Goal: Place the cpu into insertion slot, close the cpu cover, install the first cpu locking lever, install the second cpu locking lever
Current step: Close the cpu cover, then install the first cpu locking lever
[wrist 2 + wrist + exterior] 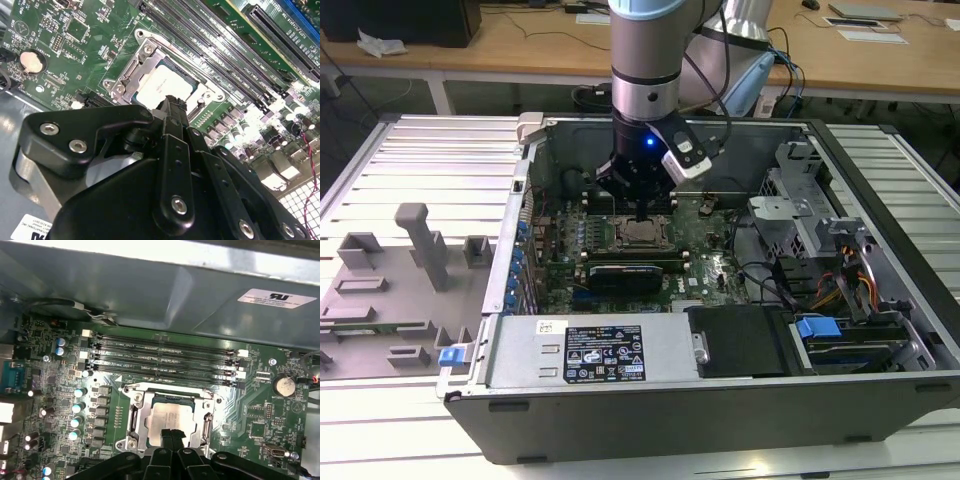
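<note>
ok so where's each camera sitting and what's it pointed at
Exterior view: off the arm, raised outside the open computer case, looking down into it; shows the arm and the gripper over the cpu.
First wrist view: on the wrist, looking past the gripper at the cpu and the memory slots beyond.
Second wrist view: on the wrist behind the black gripper, facing the cpu and the green circuit board.
Shared: both wrist views show the gripper's tip at the cpu.
</note>
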Available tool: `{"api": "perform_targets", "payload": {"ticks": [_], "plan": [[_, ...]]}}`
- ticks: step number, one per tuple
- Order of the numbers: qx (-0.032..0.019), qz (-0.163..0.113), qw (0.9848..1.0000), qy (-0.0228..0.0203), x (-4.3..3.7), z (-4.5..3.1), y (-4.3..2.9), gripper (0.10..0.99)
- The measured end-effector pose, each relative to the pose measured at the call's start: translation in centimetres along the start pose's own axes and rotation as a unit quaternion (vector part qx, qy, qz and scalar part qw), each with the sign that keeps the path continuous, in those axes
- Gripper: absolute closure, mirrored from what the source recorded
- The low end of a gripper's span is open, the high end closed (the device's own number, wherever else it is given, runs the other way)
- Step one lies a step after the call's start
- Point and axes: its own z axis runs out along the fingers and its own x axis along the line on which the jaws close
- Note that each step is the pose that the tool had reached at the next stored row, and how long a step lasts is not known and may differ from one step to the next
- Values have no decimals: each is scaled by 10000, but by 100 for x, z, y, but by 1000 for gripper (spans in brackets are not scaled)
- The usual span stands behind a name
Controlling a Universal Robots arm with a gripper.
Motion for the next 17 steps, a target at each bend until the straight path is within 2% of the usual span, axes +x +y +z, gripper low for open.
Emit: {"api": "perform_targets", "payload": {"ticks": [10, 15, 17], "plan": [[0, 0, 10000, 0, 1, -7, 0, 980], [0, 0, 10000, 0, 36, -8, 10, 980], [1, 0, 10000, 0, 33, -70, 11, 980]]}}
